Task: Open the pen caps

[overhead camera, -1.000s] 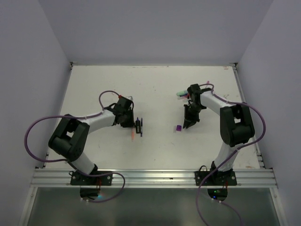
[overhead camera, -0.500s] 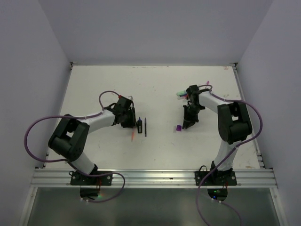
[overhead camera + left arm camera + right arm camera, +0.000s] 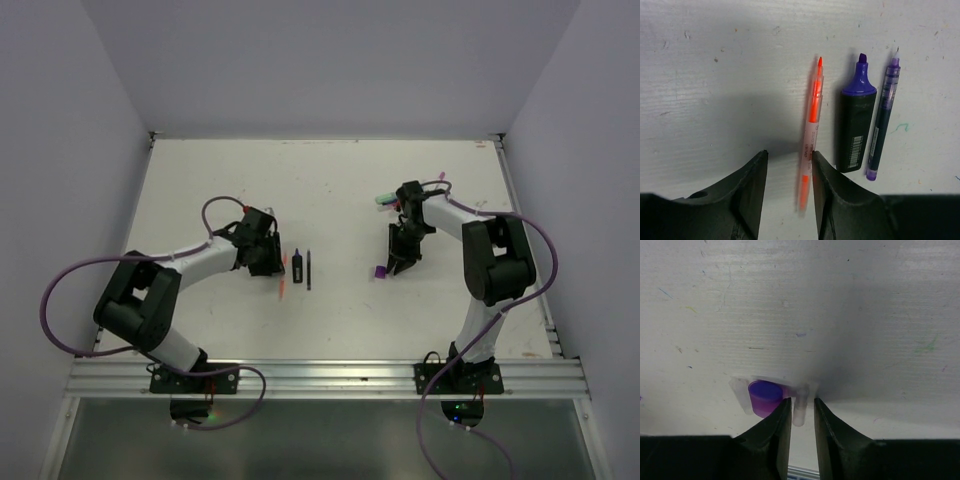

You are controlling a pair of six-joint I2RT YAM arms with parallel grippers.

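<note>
Left end effector [image 3: 789,155]: spread, empty, left of highlighter [image 3: 857,125]
Right end effector [image 3: 802,401]: barely parted, grip unclear
Purple cap [image 3: 765,396]: well right of highlighter

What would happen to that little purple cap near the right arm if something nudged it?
The purple cap looks tiny and hollow, so probably very light and easily flicked. Its body seems round, so it may roll, though the clear piece beside it might stop that. Smooth plastic could slip from the right end effector.
</note>
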